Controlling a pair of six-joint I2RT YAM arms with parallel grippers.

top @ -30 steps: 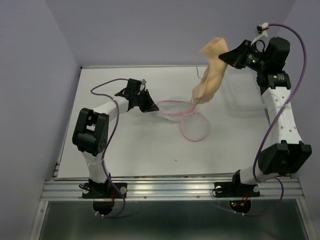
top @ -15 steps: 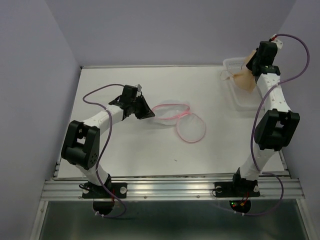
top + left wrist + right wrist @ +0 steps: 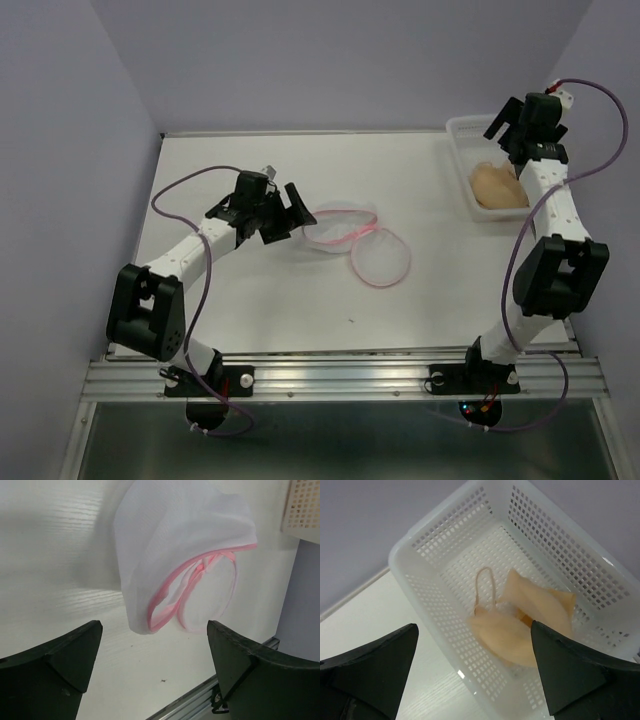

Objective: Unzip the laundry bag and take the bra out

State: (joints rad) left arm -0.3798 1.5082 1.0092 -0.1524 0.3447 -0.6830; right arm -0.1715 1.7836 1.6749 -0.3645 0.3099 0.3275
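The laundry bag [image 3: 345, 222] lies unzipped on the table's middle, its two pink-rimmed mesh halves spread apart; in the left wrist view the laundry bag [image 3: 175, 545] sits just ahead of the jaws. My left gripper [image 3: 291, 215] is open at the bag's left edge, holding nothing [image 3: 154, 628]. The beige bra [image 3: 497, 185] lies inside the white lattice basket [image 3: 460, 126] at the far right. My right gripper [image 3: 508, 146] hovers open above the basket, and the bra [image 3: 520, 625] rests loose below the gripper [image 3: 474, 626].
The basket [image 3: 435, 587] stands against the back right corner, close to the purple wall. A metal rail runs along the table's near edge [image 3: 340, 375]. Purple walls close in the left and right sides.
My right gripper carried the bra over the basket, opened and let it drop in. My left gripper opened and let go of the laundry bag, which stays on the table.
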